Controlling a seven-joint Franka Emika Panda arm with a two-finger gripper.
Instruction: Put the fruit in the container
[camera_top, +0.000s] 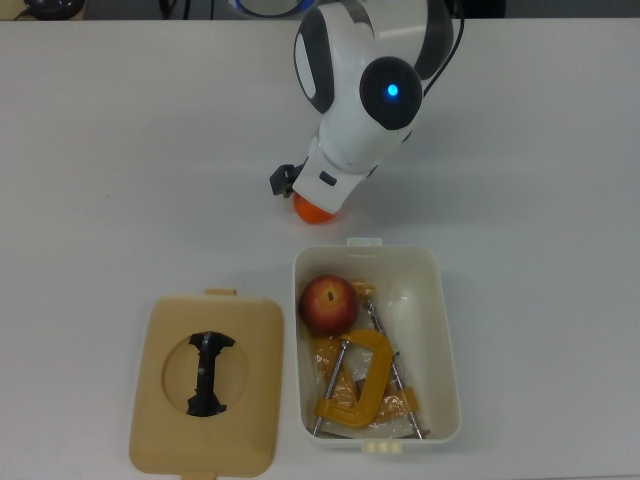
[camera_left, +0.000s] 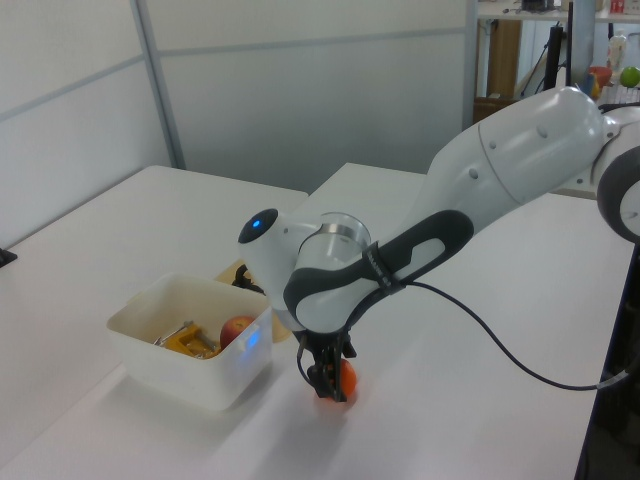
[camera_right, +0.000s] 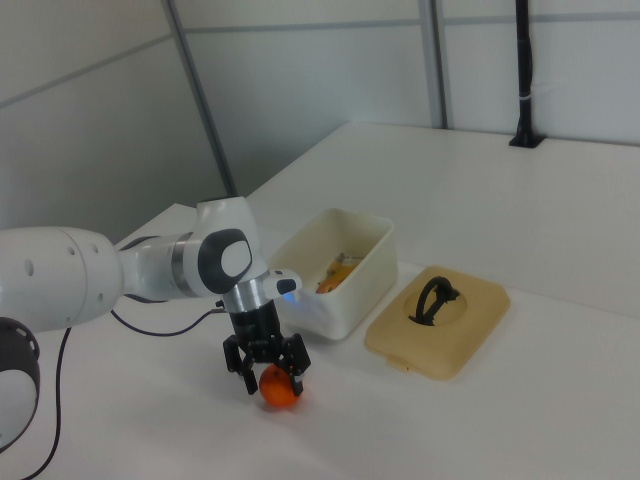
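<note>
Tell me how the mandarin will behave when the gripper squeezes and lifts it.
The mandarin is round and sits on the bare table, so it may roll if nudged off-centre. Its skin looks smooth, so it could slip. The gripper fingers straddle it in the right view, which should help keep it centred.

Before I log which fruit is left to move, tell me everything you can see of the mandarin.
The mandarin is bright orange, round and smooth-looking. It sits on the white table outside the container, just beyond its short end in the top view. The pincer straddles it from above, fingers on either side, open. In the top view the arm hides most of it, leaving only an orange sliver.
</note>
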